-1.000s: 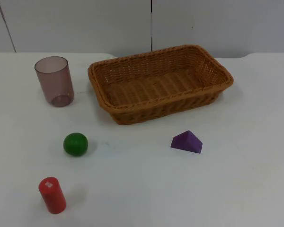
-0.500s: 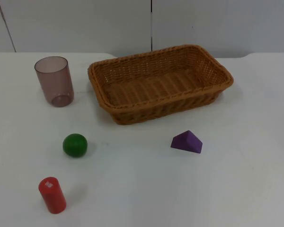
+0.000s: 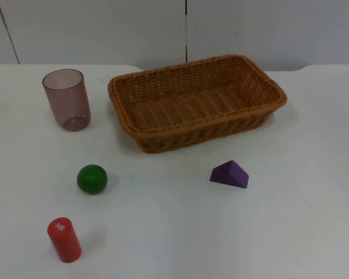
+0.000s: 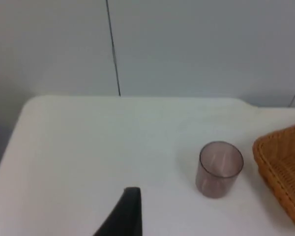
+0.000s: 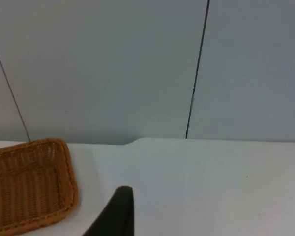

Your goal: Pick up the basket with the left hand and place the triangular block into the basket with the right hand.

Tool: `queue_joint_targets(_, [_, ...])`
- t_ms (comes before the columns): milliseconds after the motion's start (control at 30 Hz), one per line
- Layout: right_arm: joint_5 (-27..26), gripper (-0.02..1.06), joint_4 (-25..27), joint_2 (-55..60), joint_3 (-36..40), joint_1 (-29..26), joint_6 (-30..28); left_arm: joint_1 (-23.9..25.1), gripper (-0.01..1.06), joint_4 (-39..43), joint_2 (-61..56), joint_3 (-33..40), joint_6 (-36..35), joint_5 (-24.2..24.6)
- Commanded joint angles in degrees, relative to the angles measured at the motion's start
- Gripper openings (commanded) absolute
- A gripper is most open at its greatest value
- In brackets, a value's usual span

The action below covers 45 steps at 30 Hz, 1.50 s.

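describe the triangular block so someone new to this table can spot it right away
Start at the woven basket at the back of the white table. In front of its right end, apart from it, lies the triangular block. It is the only purple, sloped-sided piece; the green ball and red cylinder lie off to its left.

The basket is woven wicker, rough and ribbed. The cup looks like translucent, smooth plastic. The block is matt, perhaps painted wood. The table is smooth white.
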Motion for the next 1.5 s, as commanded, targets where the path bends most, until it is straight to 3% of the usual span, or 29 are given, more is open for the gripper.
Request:
queue_joint_targets(0, [-0.72, 1.05, 0.45, 0.73, -0.44, 0.0, 0.15, 0.2, 1.01, -1.84, 2.24, -0.38, -0.53, -1.37])
queue_joint_targets(267, [-1.39, 1.05, 0.45, 1.86, -0.44, 0.0, 0.15, -1.29, 1.01, -15.63, 16.15, -0.24, 7.94, -0.92])
queue_joint_targets(467, [-1.37, 1.05, 0.57, 1.86, -0.44, 0.0, 0.15, -6.66, 1.01, -16.63, 24.23, -0.24, 8.09, -1.28])
queue_joint_targets(600, [-0.44, 1.05, 0.66, 1.86, -0.44, 0.0, 0.15, -13.7, 1.01, -20.03, 32.32, -0.24, 7.15, -7.06])
queue_joint_targets(767, [1.15, 1.05, 0.66, 1.86, -0.44, 0.0, 0.15, -15.32, 1.01, -25.73, 37.99, -1.08, 6.04, -11.22])
queue_joint_targets(933, [1.24, 1.05, 0.66, 1.86, -0.44, 0.0, 0.15, -15.32, 1.01, -29.51, 45.57, -6.7, 6.28, -9.53])
queue_joint_targets(1467, [1.24, 1.05, 0.66, 1.86, -0.44, 0.0, 0.15, -15.32, 1.01, -26.86, 63.25, -22.73, -8.25, -7.35])
